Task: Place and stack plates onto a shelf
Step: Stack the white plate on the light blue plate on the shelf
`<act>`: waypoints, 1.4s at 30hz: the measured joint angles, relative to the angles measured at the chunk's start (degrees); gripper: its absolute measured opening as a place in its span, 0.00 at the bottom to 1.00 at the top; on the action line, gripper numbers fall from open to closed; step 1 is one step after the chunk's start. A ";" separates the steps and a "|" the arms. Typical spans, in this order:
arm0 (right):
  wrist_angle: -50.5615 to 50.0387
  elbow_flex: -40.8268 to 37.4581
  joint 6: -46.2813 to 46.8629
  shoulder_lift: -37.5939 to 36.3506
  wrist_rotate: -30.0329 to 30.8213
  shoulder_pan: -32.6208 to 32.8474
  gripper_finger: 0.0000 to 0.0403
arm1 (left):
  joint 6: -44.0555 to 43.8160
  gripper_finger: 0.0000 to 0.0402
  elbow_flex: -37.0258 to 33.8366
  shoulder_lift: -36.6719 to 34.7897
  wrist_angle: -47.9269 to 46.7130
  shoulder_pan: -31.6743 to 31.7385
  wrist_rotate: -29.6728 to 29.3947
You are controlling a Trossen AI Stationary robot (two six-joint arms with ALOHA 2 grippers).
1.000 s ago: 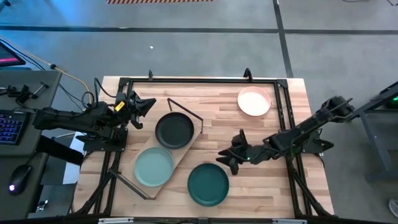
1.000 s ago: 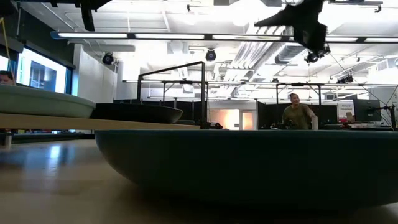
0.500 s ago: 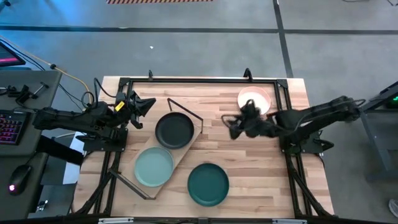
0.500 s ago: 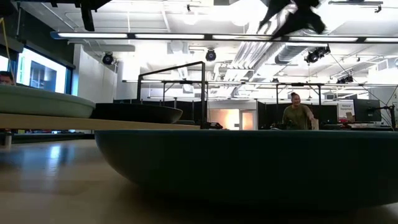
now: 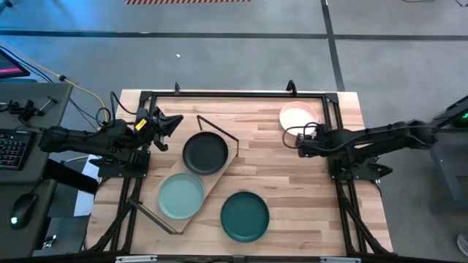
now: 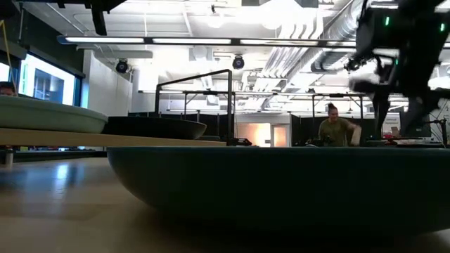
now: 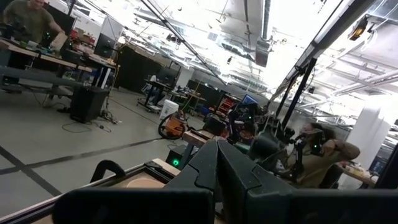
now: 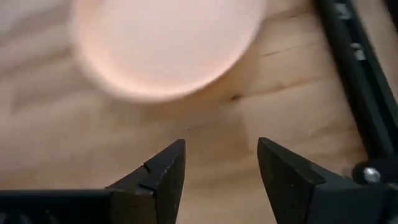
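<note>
High view: right tool (image 5: 301, 142) hovers just beside cream-white plate (image 5: 296, 115), apparently not touching; fingers spread, empty. Left tool (image 5: 174, 123): closed, empty.

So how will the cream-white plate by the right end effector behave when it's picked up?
The cream-white plate looks rigid, so it likely won't flex. Its shallow, smooth rim may slip in the open right end effector. Lying flat on the tabletop, it should slide rather than roll if nudged.
</note>
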 joint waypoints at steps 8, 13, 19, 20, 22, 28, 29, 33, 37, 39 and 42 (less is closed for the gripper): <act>19.79 -10.38 8.20 0.11 0.84 -12.19 0.45 | 0.00 0.00 0.00 0.00 0.18 0.07 -0.33; 30.90 -12.44 5.66 0.74 0.85 -17.71 0.45 | -0.02 0.00 0.00 0.00 0.20 0.07 -0.33; 30.81 -12.44 2.39 4.31 -3.62 -22.59 0.45 | 0.00 0.00 0.00 0.00 0.18 0.07 -0.33; 30.78 -12.44 2.37 4.92 -4.00 -22.95 0.45 | 0.00 0.00 0.00 0.00 0.18 0.07 -0.33; 30.90 -12.44 2.35 6.00 -4.04 -23.92 0.45 | 0.00 0.00 0.00 0.00 0.18 0.07 -0.33; 31.11 -12.27 0.26 9.25 -3.55 -25.65 0.34 | 0.00 0.00 0.00 0.00 0.15 0.07 -0.61; 31.08 -12.26 0.24 9.54 -3.30 -25.65 0.31 | 0.00 0.00 0.00 0.00 0.16 0.07 -0.63; 31.10 -12.35 -2.02 10.18 -2.27 -25.68 0.12 | 0.00 0.00 0.00 0.00 0.16 0.07 -1.57; 30.18 -12.41 -5.81 9.77 -1.76 -23.84 0.02 | -0.03 0.00 0.00 0.00 0.16 0.07 -1.73; 28.82 -12.48 -6.32 8.45 -2.15 -22.05 0.03 | -0.04 0.00 0.00 -0.02 0.18 0.07 -1.73; 26.20 -12.02 -9.28 4.42 -1.71 -18.90 0.01 | -0.04 0.00 0.00 -0.17 0.25 0.07 -1.73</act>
